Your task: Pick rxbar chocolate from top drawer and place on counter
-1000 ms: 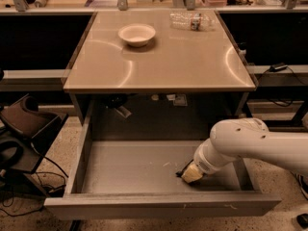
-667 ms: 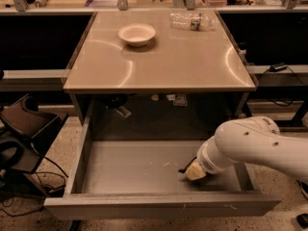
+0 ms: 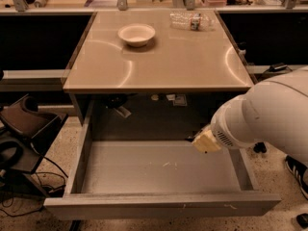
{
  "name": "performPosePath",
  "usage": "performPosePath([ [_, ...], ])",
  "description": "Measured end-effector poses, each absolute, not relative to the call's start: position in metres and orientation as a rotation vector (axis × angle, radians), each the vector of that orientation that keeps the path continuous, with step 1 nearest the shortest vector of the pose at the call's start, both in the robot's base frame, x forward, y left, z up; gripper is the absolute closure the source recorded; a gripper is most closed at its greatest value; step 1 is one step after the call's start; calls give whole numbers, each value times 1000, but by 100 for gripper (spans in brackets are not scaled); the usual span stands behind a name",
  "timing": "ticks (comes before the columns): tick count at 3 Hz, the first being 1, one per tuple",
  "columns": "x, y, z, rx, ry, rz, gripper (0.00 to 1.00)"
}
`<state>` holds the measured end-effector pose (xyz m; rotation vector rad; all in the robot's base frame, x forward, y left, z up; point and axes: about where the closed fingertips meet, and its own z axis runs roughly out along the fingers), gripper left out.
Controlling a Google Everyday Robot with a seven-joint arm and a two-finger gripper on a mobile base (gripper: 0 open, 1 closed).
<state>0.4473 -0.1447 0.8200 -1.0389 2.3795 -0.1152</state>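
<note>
My gripper point(image 3: 204, 142) hangs over the right part of the open top drawer point(image 3: 120, 172), lifted off its grey floor. Its cream tip is shut on the rxbar chocolate point(image 3: 191, 138). Only a thin dark sliver of the bar shows at the tip's left edge, and the rest is hidden by the gripper and the white arm point(image 3: 269, 112). No bar lies on the visible drawer floor. The beige counter point(image 3: 163, 61) is above and behind the gripper.
A white bowl point(image 3: 136, 34) stands and a clear plastic bottle point(image 3: 191, 19) lies on its side at the back of the counter. The drawer's front wall point(image 3: 159, 206) is nearest the camera. A dark chair and cables point(image 3: 19, 138) are on the floor at the left.
The gripper has risen from the right of the drawer floor to above the drawer. The dark bar that lay at its tip is no longer on the floor.
</note>
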Motion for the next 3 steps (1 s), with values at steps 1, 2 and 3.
performPosePath([
  [1,447,-145,820,-1039,2379,-115,100],
  [2,479,-144,837,-1065,2347,-95,100],
  [3,539,-152,848,-1085,2368,-81,100],
])
